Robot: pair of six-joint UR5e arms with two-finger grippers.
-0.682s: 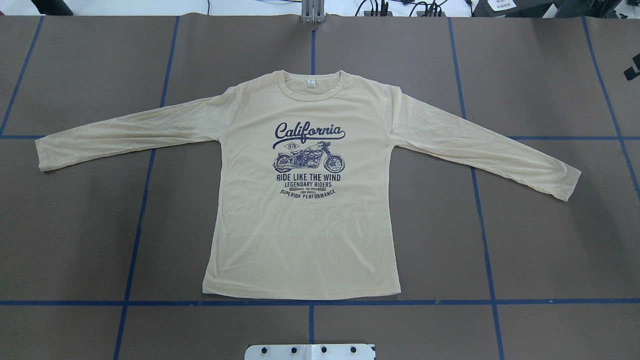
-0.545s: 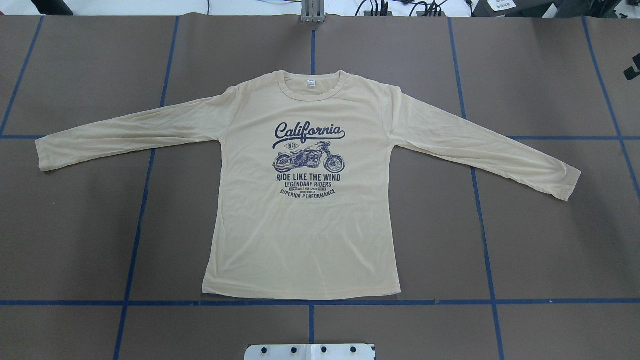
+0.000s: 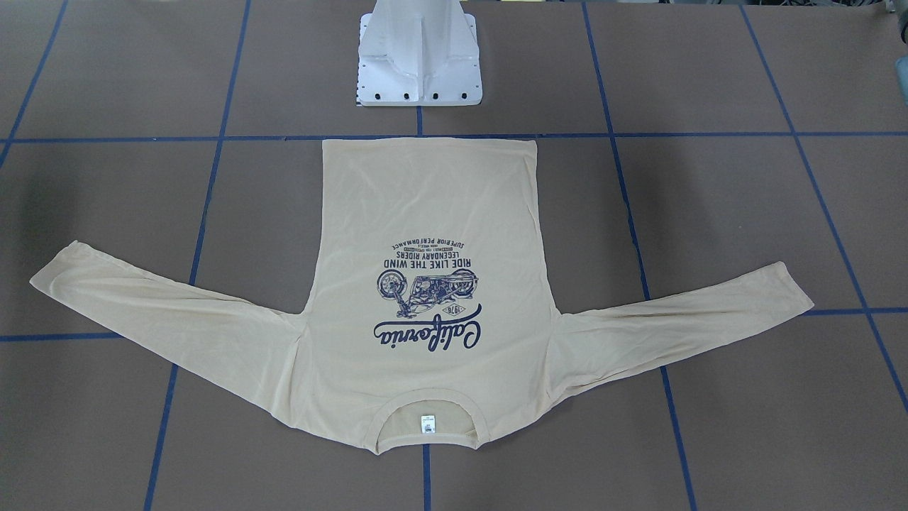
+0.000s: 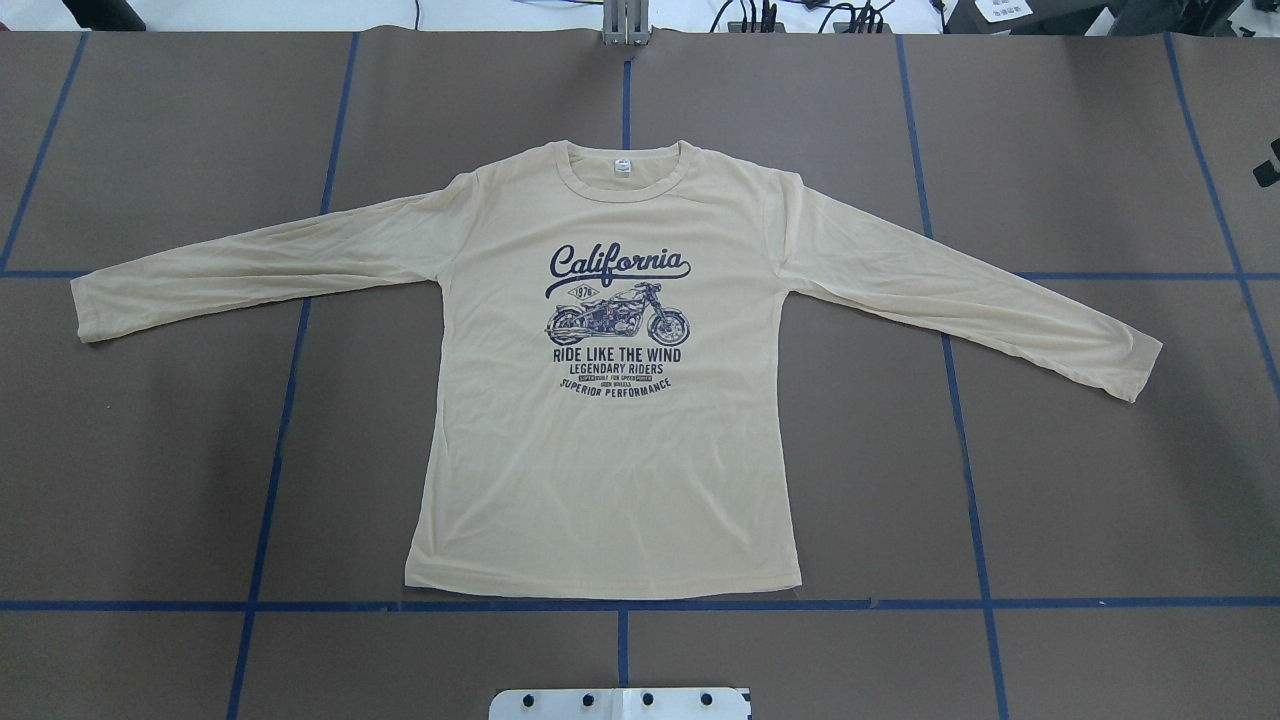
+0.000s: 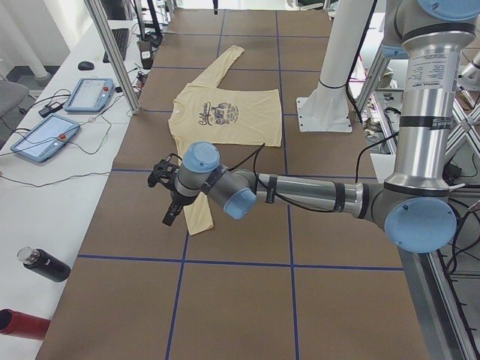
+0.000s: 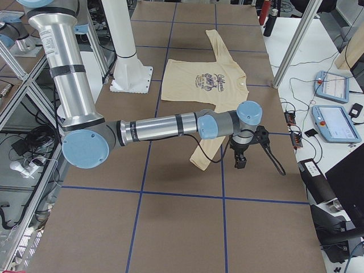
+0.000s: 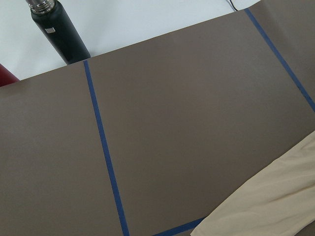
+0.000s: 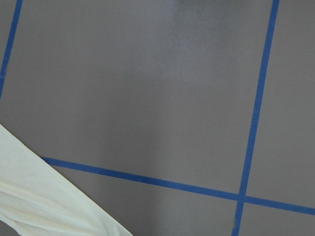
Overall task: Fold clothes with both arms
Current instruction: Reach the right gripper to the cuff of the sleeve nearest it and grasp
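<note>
T-shirt (image 4: 610,470), pale beige and long-sleeved, lies flat and face up in the middle of the brown table (image 4: 150,480). Its navy California motorcycle print (image 4: 618,320) is uppermost. The hem (image 4: 600,590) runs just along a blue tape line (image 4: 1100,603) near the white pedestal base (image 3: 418,64), and the collar points away from the robot. Both sleeves are spread wide and angled slightly toward the hem, with no fold made yet.

The left gripper (image 5: 171,204) hangs just outside the left cuff (image 4: 90,310), and the right gripper (image 6: 241,158) hangs just outside the right cuff (image 4: 1140,370). Neither touches the cloth. Only the side views show them, and the fingers of both are wide apart. Each wrist camera catches only a corner of sleeve against bare table.

The fabric looks thin, light and limp. It will likely sag and drag rather than hold a shape, and a one-layer pinch could pull the front off the back. My judgement is that the best holds are the cuffs, or the shoulder seams and hem corners. Both layers should be pinched and lifted evenly on the two sides so the body does not skew.
</note>
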